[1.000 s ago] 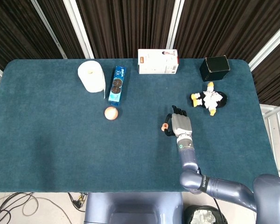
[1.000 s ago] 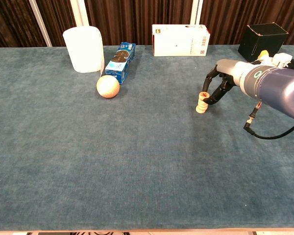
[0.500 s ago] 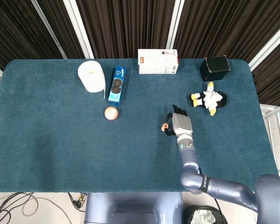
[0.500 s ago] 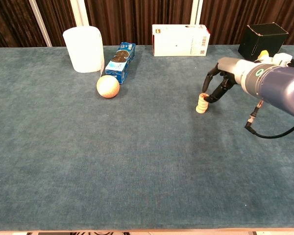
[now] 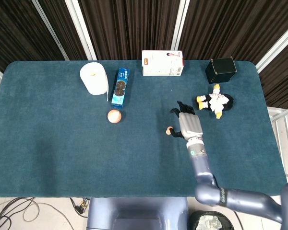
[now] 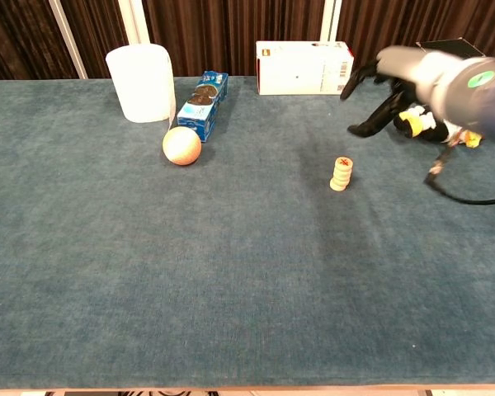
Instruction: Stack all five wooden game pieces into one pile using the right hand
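One pile of wooden game pieces (image 6: 341,174) stands upright on the blue carpeted table (image 6: 231,280), its top disc marked with a red character too small to read. Just right of it, raised clear of the pile, the right hand (image 6: 378,99) hangs with its dark fingers (image 6: 365,129) spread apart, holding nothing; the head view shows the same hand (image 5: 187,123) beside the stack (image 5: 169,130).

Readable writing is scarce: the blue cookie pack (image 6: 203,104) shows dark sandwich cookies, and the white carton (image 6: 304,68) carries a barcode and fine print that cannot be made out. A paper towel roll (image 6: 140,83), a peach-coloured ball (image 6: 181,145), a black box (image 5: 221,70) and a penguin plush toy (image 5: 215,101) also sit on the cloth. Dark pleated curtains with white poles back the table.
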You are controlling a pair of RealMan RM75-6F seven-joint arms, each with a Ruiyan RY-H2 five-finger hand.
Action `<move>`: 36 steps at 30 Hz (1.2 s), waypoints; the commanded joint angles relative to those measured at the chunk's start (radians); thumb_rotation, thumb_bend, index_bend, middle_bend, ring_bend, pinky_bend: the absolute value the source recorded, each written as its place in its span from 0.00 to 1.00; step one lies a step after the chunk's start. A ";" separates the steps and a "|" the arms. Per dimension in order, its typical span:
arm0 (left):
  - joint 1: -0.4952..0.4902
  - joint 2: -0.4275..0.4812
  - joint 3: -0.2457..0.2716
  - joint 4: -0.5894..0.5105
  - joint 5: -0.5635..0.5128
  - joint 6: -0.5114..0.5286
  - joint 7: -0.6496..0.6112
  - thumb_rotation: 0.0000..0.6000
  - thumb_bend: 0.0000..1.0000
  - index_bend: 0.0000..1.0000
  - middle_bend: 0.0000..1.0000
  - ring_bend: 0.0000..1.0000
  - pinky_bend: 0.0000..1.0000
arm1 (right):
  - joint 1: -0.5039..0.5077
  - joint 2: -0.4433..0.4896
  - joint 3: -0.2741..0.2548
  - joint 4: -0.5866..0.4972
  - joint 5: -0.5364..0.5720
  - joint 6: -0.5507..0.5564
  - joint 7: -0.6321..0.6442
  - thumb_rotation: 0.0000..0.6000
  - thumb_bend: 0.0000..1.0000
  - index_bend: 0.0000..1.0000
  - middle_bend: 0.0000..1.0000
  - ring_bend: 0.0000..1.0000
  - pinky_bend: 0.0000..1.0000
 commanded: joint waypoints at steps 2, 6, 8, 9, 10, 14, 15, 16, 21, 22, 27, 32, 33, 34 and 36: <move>-0.004 -0.005 0.008 -0.007 0.007 -0.006 0.020 1.00 0.11 0.02 0.00 0.00 0.00 | -0.179 0.216 -0.151 -0.262 -0.280 0.089 0.113 1.00 0.41 0.22 0.00 0.00 0.00; -0.007 -0.002 0.016 -0.018 0.001 -0.021 0.036 1.00 0.11 0.02 0.00 0.00 0.00 | -0.275 0.304 -0.253 -0.328 -0.456 0.143 0.164 1.00 0.41 0.19 0.00 0.00 0.00; -0.009 0.001 0.017 -0.024 -0.007 -0.028 0.046 1.00 0.11 0.02 0.00 0.00 0.00 | -0.330 0.334 -0.314 -0.330 -0.565 0.186 0.191 1.00 0.41 0.17 0.00 0.00 0.00; -0.011 0.000 0.016 -0.024 -0.009 -0.029 0.052 1.00 0.11 0.02 0.00 0.00 0.00 | -0.365 0.349 -0.353 -0.318 -0.633 0.213 0.205 1.00 0.41 0.17 0.00 0.00 0.00; -0.012 -0.002 0.017 -0.024 -0.009 -0.029 0.055 1.00 0.11 0.02 0.00 0.00 0.00 | -0.391 0.356 -0.379 -0.303 -0.682 0.238 0.214 1.00 0.41 0.16 0.00 0.00 0.00; -0.019 -0.010 0.023 -0.012 0.012 -0.034 0.062 1.00 0.11 0.02 0.00 0.00 0.00 | -0.530 0.357 -0.493 -0.187 -0.929 0.402 0.289 1.00 0.41 0.16 0.00 0.00 0.00; -0.019 -0.011 0.024 -0.011 0.011 -0.033 0.063 1.00 0.11 0.02 0.00 0.00 0.00 | -0.554 0.355 -0.511 -0.157 -0.967 0.428 0.300 1.00 0.41 0.16 0.00 0.00 0.00; -0.018 -0.013 0.023 -0.010 0.012 -0.030 0.064 1.00 0.11 0.02 0.00 0.00 0.00 | -0.571 0.351 -0.520 -0.132 -0.992 0.445 0.307 1.00 0.41 0.16 0.00 0.00 0.00; -0.013 -0.015 0.028 -0.011 0.027 -0.014 0.071 1.00 0.11 0.02 0.00 0.00 0.00 | -0.649 0.327 -0.520 -0.044 -1.041 0.526 0.295 1.00 0.41 0.16 0.00 0.00 0.00; -0.013 -0.014 0.030 -0.010 0.031 -0.014 0.071 1.00 0.11 0.02 0.00 0.00 0.00 | -0.656 0.324 -0.518 -0.031 -1.048 0.531 0.299 1.00 0.41 0.16 0.00 0.00 0.00; -0.015 -0.016 0.038 -0.004 0.060 -0.013 0.069 1.00 0.11 0.02 0.00 0.00 0.00 | -0.671 0.335 -0.513 -0.016 -1.033 0.489 0.346 1.00 0.41 0.15 0.00 0.00 0.00; -0.013 -0.016 0.045 -0.003 0.079 -0.007 0.070 1.00 0.11 0.02 0.00 0.00 0.00 | -0.674 0.325 -0.487 0.002 -1.030 0.460 0.352 1.00 0.41 0.15 0.00 0.00 0.00; -0.013 -0.015 0.046 -0.002 0.084 -0.005 0.069 1.00 0.11 0.02 0.00 0.00 0.00 | -0.675 0.322 -0.482 0.005 -1.033 0.458 0.353 1.00 0.41 0.15 0.00 0.00 0.00; -0.014 -0.015 0.047 0.001 0.091 -0.004 0.067 1.00 0.11 0.02 0.00 0.00 0.00 | -0.676 0.319 -0.478 0.008 -1.036 0.457 0.353 1.00 0.41 0.15 0.00 0.00 0.00; -0.015 -0.017 0.048 0.012 0.107 0.000 0.056 1.00 0.11 0.02 0.00 0.00 0.00 | -0.679 0.317 -0.471 0.008 -1.042 0.455 0.355 1.00 0.41 0.15 0.00 0.00 0.00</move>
